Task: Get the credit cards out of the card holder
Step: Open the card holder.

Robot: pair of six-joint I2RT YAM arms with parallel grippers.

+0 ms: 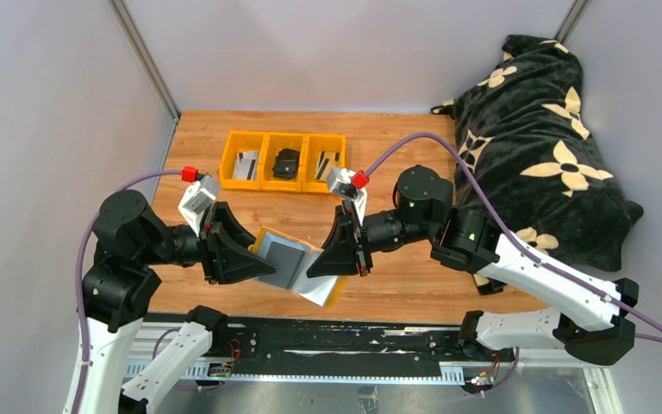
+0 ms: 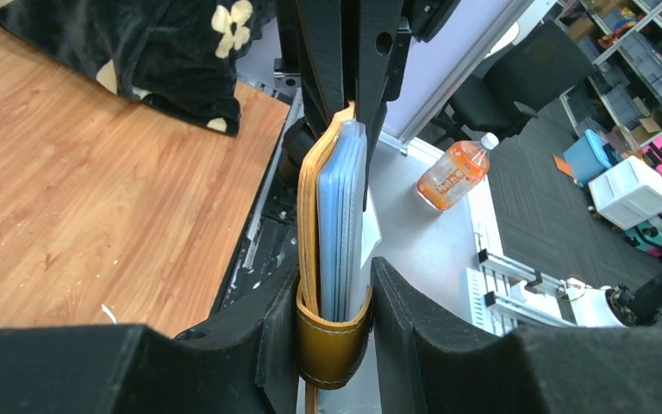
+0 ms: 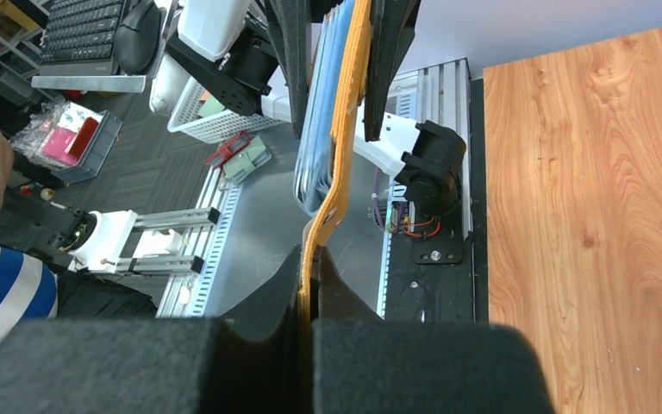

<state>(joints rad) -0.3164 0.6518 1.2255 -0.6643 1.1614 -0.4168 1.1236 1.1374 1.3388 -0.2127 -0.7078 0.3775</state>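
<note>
The mustard-yellow card holder [image 1: 289,259] hangs open between my two grippers, over the table's near edge. Its grey-blue lining faces up. My left gripper [image 1: 257,261] is shut on its left end, with the pads pressing the leather loop [image 2: 334,336] from both sides. My right gripper [image 1: 326,261] is shut on the thin yellow flap [image 3: 345,129] at the other end. In the left wrist view grey-blue layers [image 2: 340,216] stand in the holder, with a white card edge [image 2: 369,235] beside them. A white card [image 1: 317,289] pokes out at the holder's lower right. More credit cards [image 1: 244,164] lie in the bins.
Three joined yellow bins [image 1: 284,138] stand at the back of the wooden table. The outer two hold striped cards and the middle one a black folded item [image 1: 285,163]. A black flowered blanket [image 1: 534,147] fills the right side. A black rail [image 1: 327,336] runs along the front edge.
</note>
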